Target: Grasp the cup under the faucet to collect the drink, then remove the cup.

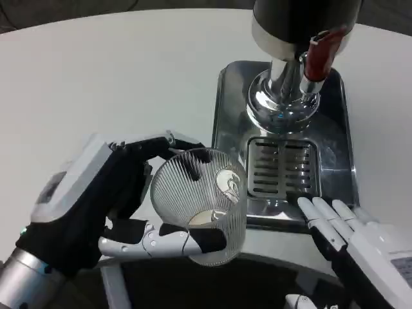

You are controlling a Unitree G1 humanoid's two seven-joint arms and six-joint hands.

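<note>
A white round tabletop [129, 71] seen from above. At about one o'clock stands a drink dispenser: a dark body with a chrome faucet [283, 96] and red lever [320, 55], above a steel drip tray [283, 148] with a slotted grate [282, 168].

The left hand [112, 199], at about eight o'clock, holds a clear ribbed cup [199, 206], fingers wrapped over its top edge and thumb along its underside. The cup is tilted, mouth facing the camera, and sits at about six o'clock, just left of the grate, not under the faucet.

The right hand [351, 238], at about four o'clock, lies spread and holds nothing, fingertips at the tray's near edge.

Likely risks: a tilted cup would spill the drink; stopping short of the spout would send liquid onto the tray; the smooth cup could slip.
</note>
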